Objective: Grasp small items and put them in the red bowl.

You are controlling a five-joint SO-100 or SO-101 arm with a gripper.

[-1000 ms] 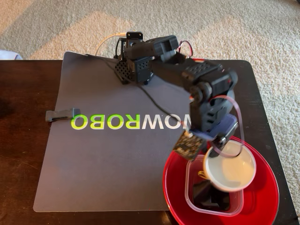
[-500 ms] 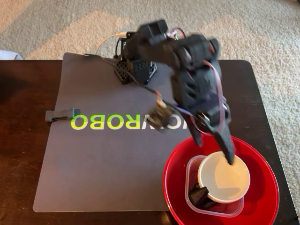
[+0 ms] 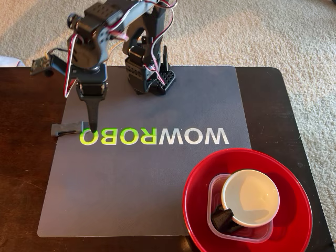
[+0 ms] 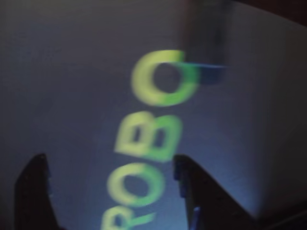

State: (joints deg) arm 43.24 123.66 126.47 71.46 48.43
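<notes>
Hovering open, empty tool (image 3: 93,127) just beside clothespin (image 3: 67,129), red bowl (image 3: 294,178) well apart

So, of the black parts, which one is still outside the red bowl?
The flat black part lying at the mat's left edge, just below the hand. The other black part sits in the clear tub inside the red bowl.

Red bowl (image 3: 296,197) at mat's corner, holding clear tub (image 3: 216,186), white bowl (image 3: 251,197), black part (image 3: 221,218)
</notes>
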